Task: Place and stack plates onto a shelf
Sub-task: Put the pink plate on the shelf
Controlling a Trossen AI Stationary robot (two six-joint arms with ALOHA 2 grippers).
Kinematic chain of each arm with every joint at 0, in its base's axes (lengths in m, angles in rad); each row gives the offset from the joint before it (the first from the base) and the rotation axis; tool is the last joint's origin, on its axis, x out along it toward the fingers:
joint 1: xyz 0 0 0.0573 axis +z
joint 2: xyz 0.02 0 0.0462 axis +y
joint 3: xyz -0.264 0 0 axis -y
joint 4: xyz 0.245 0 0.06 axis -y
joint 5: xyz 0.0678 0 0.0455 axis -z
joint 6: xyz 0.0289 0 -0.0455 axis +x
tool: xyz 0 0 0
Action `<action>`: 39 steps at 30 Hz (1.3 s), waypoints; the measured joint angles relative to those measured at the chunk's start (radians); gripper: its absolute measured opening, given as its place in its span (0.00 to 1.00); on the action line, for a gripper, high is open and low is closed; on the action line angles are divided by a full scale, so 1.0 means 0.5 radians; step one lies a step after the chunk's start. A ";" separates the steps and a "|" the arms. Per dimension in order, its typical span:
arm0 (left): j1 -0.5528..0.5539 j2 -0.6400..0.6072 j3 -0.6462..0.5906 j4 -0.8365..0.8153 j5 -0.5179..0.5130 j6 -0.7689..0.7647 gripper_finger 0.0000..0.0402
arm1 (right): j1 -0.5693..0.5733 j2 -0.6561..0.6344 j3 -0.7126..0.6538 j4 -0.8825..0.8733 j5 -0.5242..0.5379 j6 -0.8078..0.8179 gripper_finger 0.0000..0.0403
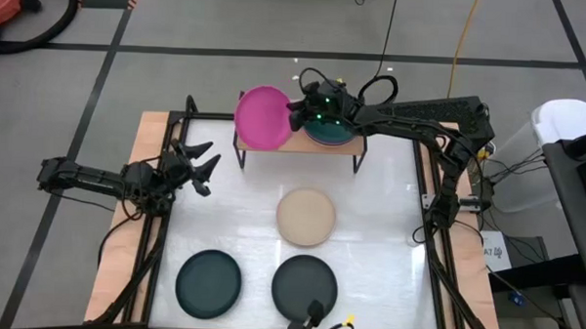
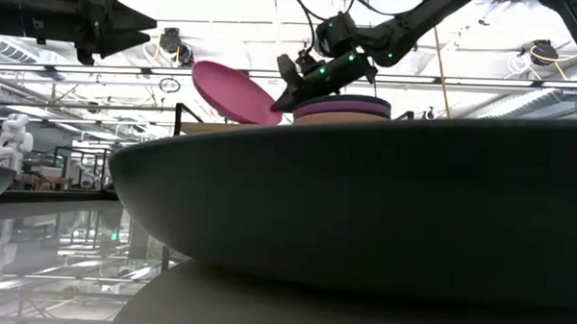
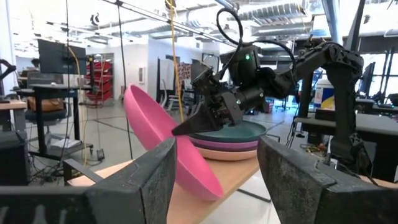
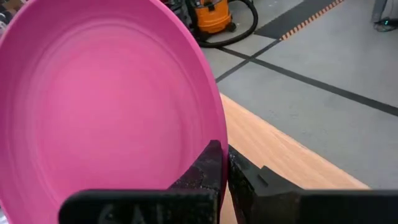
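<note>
A magenta plate (image 1: 262, 117) stands tilted over the left half of the light-wood shelf (image 1: 274, 145), held by my right gripper (image 1: 295, 116), which is shut on it. On the shelf's right half sits a stack of plates (image 1: 330, 135) with a teal one on top and purple and pink ones below (image 2: 343, 110). A beige plate (image 1: 306, 216), a dark teal plate (image 1: 209, 282) and a dark grey plate (image 1: 304, 285) lie flat on the white table. My left gripper (image 1: 207, 166) is open and empty, left of the shelf above the table. My right gripper pinches the magenta plate's rim (image 4: 210, 140) between its two fingers, on the side nearest the stack. One finger (image 4: 208, 171) lies on the hollow face and the other behind the rim. The fingers come from the table's right. The plate stands steeply tilted (image 3: 165, 140), its low edge near the board; whether it touches, I cannot tell.
The shelf stands at the table's far edge on thin black legs (image 1: 356, 164). The low view is largely filled by the dark plate (image 2: 364, 213) right at the camera. The right arm (image 1: 422, 115) reaches over the stack from the table's right.
</note>
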 joint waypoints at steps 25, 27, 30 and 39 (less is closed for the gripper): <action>0.000 0.000 0.001 -0.027 0.002 -0.045 0.56 | -0.012 0.020 -0.055 0.159 0.113 -0.053 0.02; 0.000 0.000 0.001 -0.028 0.002 -0.045 0.56 | -0.015 0.014 -0.055 0.147 0.113 -0.060 0.02; 0.000 0.002 0.001 -0.040 0.002 -0.068 0.56 | -0.015 0.006 -0.055 0.161 0.114 -0.103 0.02; 0.000 0.002 0.001 -0.047 0.005 -0.082 0.56 | -0.015 -0.062 -0.055 0.127 0.287 -0.210 0.02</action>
